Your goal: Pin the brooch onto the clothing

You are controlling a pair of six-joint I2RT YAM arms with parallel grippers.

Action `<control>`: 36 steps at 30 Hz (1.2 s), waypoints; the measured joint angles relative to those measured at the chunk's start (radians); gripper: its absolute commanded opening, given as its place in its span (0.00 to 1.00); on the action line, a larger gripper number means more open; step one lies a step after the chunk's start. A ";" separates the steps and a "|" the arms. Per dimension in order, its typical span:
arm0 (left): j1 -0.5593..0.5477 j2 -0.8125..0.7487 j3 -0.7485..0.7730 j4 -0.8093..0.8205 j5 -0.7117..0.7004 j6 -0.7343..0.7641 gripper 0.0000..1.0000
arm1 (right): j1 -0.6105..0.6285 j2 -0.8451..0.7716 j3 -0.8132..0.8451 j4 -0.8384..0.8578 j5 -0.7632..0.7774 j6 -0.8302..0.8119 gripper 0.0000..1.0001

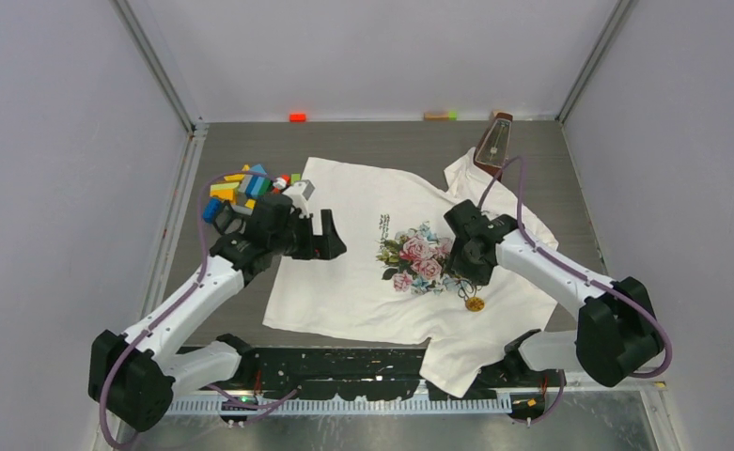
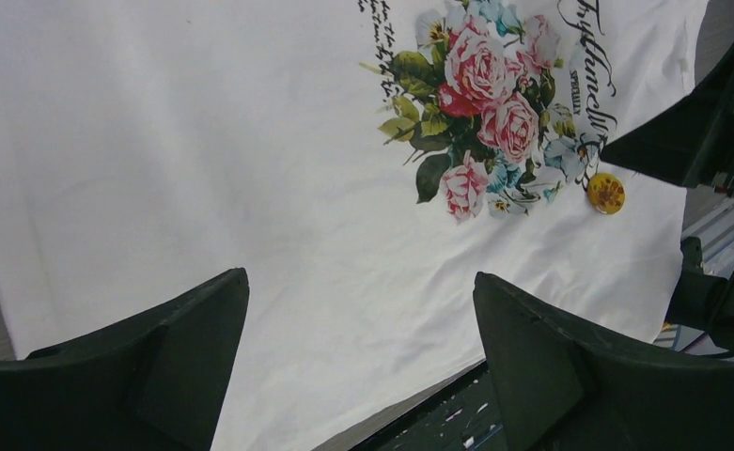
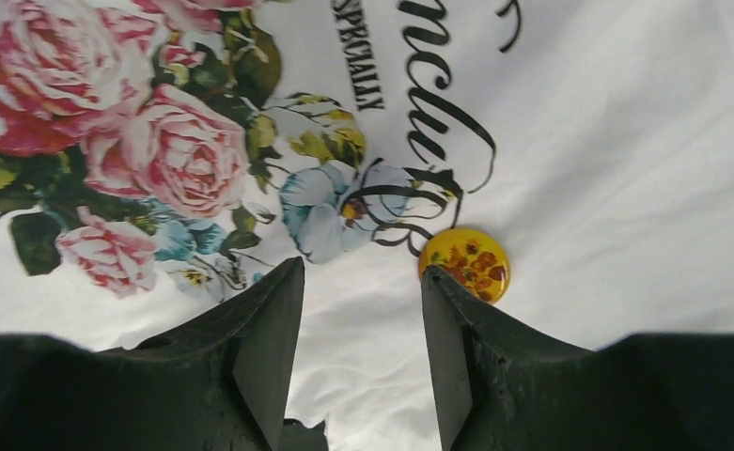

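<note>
Found clothing (image 1: 353,282) spread on counter (image 1: 250,160), yellow brooch (image 3: 464,264) lying on it beside the lettering. Noted left gripper (image 2: 360,280) wide, empty, over plain cloth. Noted right gripper (image 3: 363,272) half-spread, empty, just beside brooch.

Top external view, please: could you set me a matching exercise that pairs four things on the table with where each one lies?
Things
1. round yellow flower-patterned brooch
2. heap of coloured toy blocks
3. brown pyramid-shaped wooden object
4. small orange-red block

Places
A. at the far edge of the grey table, by the back wall
B. on the white floral-print T-shirt, at the near right of its rose print
C. beside the T-shirt's far left corner
D. by the T-shirt's far right sleeve

Pairs: 1-B, 2-C, 3-D, 4-A
</note>
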 measured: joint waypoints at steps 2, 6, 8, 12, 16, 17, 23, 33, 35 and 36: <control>0.051 0.000 0.027 -0.038 0.031 0.006 0.94 | 0.000 0.003 -0.019 -0.027 0.013 0.023 0.57; 0.184 0.014 0.047 -0.095 0.174 0.017 0.94 | 0.000 0.003 -0.032 -0.092 0.060 0.061 0.58; 0.236 0.042 0.074 -0.145 0.226 0.036 0.94 | 0.000 0.003 -0.033 -0.124 0.083 0.073 0.58; 0.278 0.097 0.176 -0.253 0.216 0.116 0.94 | 0.000 0.009 -0.057 -0.154 0.109 0.092 0.57; 0.278 0.095 0.199 -0.286 0.189 0.165 0.94 | 0.000 0.053 -0.099 -0.154 0.112 0.094 0.55; 0.278 0.095 0.199 -0.298 0.180 0.176 0.94 | 0.000 0.066 -0.110 -0.147 0.109 0.093 0.55; 0.278 0.095 0.193 -0.333 0.146 0.203 0.94 | 0.000 0.089 -0.122 -0.098 0.067 0.064 0.56; 0.278 0.094 0.191 -0.341 0.127 0.209 0.95 | 0.000 0.068 -0.153 -0.037 0.025 0.056 0.56; 0.278 0.093 0.191 -0.341 0.126 0.210 0.95 | 0.000 0.056 -0.162 -0.031 0.025 0.057 0.55; 0.278 0.091 0.191 -0.341 0.123 0.211 0.95 | 0.000 0.051 -0.166 -0.027 0.025 0.058 0.55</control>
